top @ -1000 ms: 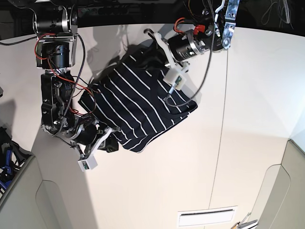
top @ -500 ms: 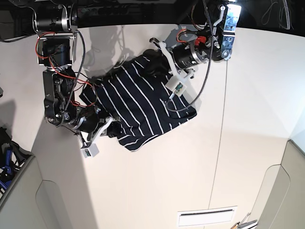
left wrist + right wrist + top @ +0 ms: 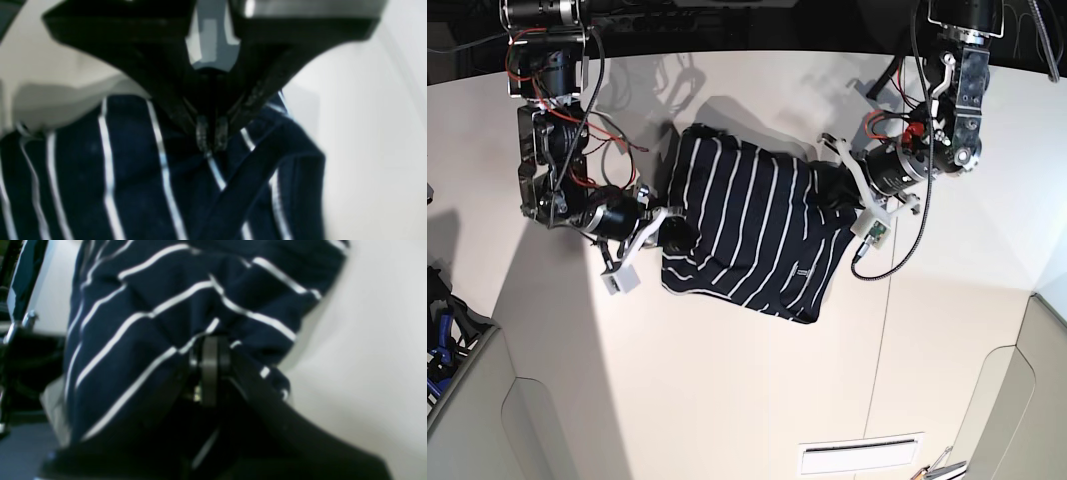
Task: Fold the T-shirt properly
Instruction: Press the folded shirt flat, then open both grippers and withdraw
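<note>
Striped T-shirt (image 3: 747, 230) partly bunched on the white table (image 3: 727, 400), stretched between the two arms. Left fingers (image 3: 211, 135) pressed together, pinching a fold of fabric at the shirt's edge. Right fingers (image 3: 209, 350) likewise closed on a gathered fold at the opposite edge.

Likely lab, exposed wiring (image 3: 577, 150), white table (image 3: 727, 380)
</note>
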